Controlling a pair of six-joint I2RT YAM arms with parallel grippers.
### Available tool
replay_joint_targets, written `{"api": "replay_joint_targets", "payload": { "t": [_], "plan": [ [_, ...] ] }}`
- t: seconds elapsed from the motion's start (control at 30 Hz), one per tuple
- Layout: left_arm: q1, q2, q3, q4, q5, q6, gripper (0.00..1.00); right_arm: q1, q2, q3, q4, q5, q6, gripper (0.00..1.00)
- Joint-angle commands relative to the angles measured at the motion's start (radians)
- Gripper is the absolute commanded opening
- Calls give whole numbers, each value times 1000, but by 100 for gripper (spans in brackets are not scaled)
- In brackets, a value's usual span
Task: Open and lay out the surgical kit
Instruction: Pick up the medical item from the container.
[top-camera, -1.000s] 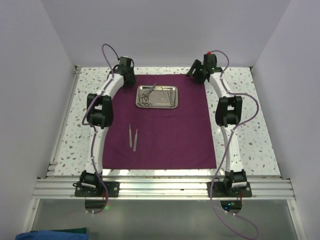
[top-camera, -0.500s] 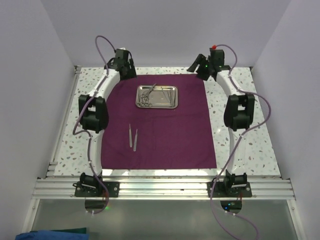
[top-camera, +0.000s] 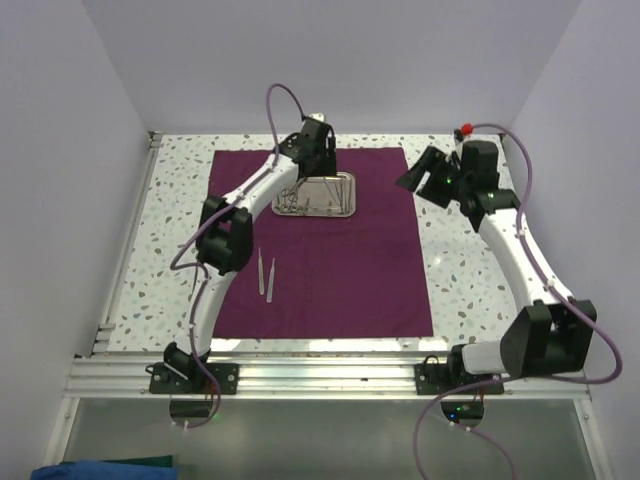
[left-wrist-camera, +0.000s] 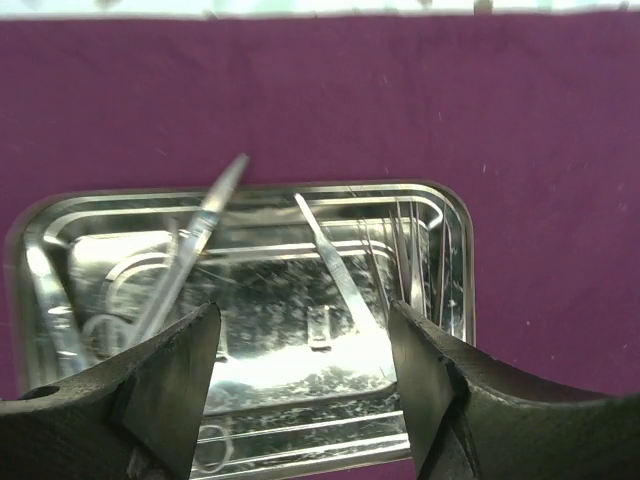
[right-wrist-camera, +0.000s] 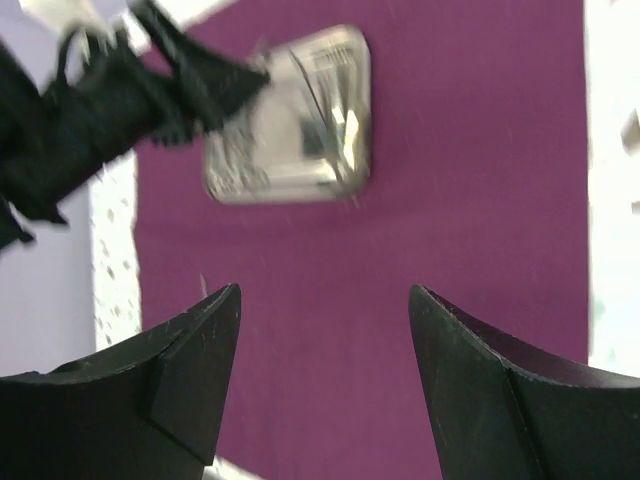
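The maroon cloth (top-camera: 350, 270) lies spread flat on the table. The steel tray (top-camera: 335, 205) stands on its far middle part and holds ring-handled scissors (top-camera: 290, 197) and other thin instruments. Two tweezers (top-camera: 266, 276) lie on the cloth at the left. My left gripper (top-camera: 322, 168) hangs open and empty just above the tray's far edge. In the left wrist view the tray (left-wrist-camera: 60, 260), a scissor blade (left-wrist-camera: 200, 240) and a thin straight instrument (left-wrist-camera: 335, 262) show between the open fingers (left-wrist-camera: 190, 350). My right gripper (top-camera: 422, 178) is open and empty above the cloth's right edge.
The right wrist view is blurred and shows the cloth (right-wrist-camera: 460, 200), the tray (right-wrist-camera: 290, 130) and my left arm (right-wrist-camera: 90, 110) over it. White speckled tabletop (top-camera: 480, 260) borders the cloth. Purple-white walls close in the left, back and right sides.
My left gripper has swung right from the cloth's far left corner to above the tray. My right gripper has moved right and nearer, off the far right corner, with its elbow swung out.
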Motion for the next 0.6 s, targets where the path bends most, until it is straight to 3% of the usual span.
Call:
{"api": "replay_joint_targets", "payload": {
  "t": [0.0, 0.17, 0.57],
  "plan": [
    [-28, 54, 44, 46, -36, -40, 72, -2, -131, -150, -94, 8, -45, 72],
    [-66, 134, 119, 54, -105, -82, 70, -2, -283, -247, -201, 42, -65, 72],
    [-80, 197, 138, 71, -227, -129, 67, 0, -339, -266, -263, 50, -70, 72]
  ]
}}
